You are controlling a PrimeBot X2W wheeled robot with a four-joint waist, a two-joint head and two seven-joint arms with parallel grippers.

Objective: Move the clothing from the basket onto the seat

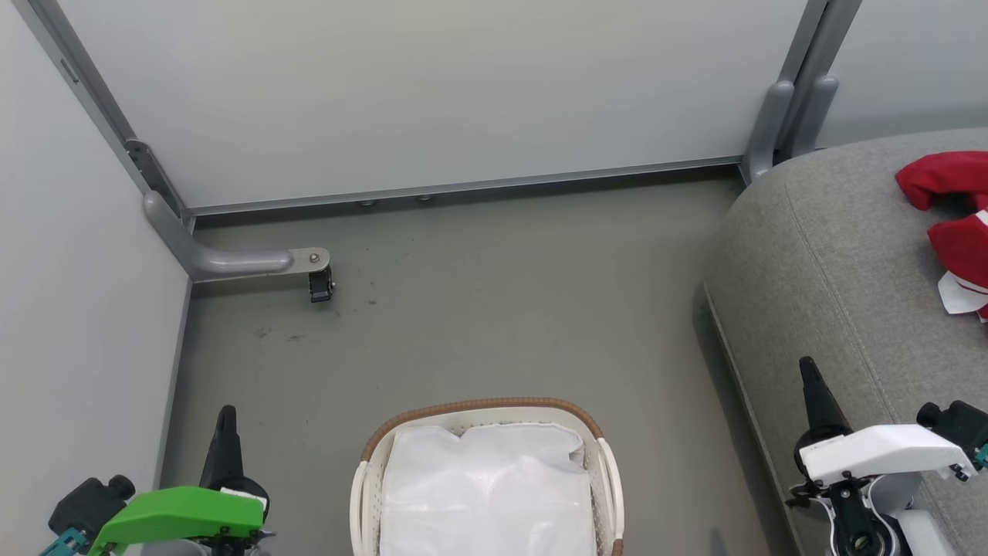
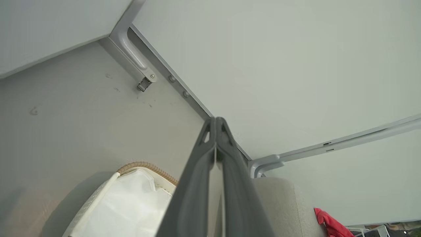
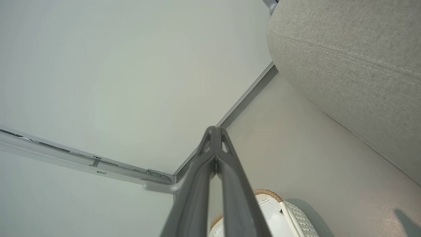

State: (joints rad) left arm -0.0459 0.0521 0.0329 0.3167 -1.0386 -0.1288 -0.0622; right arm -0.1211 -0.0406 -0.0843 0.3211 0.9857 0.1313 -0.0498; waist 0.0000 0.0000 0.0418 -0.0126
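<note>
head view showed the clothing (image 1: 951, 220) lying crumpled on the seat (image 1: 834, 262), toward the right edge of the picture and partly cut off by it, well apart from the basket (image 1: 482, 406). the basket stood on the floor (image 1: 494, 309) beside the seat, with a white liner cloth (image 1: 486, 486) spread across its visible interior. judged from this layout, the transfer appeared complete.

left end effector (image 1: 226, 417) was closed, fingers pressed together at the tips and holding nothing. it hung over the floor to the left of the basket. right end effector (image 1: 807, 369) was likewise closed and empty, at the near edge of the seat. both wrist views confirmed that the fingers met with no gap at the tips.

handling note: the clothing looked soft, light and limp. it would likely drape and sag from any single grip point. if repositioning were needed, the recommended hold was a thick bunched red fold, not the thin white trim, which might slip out.
</note>
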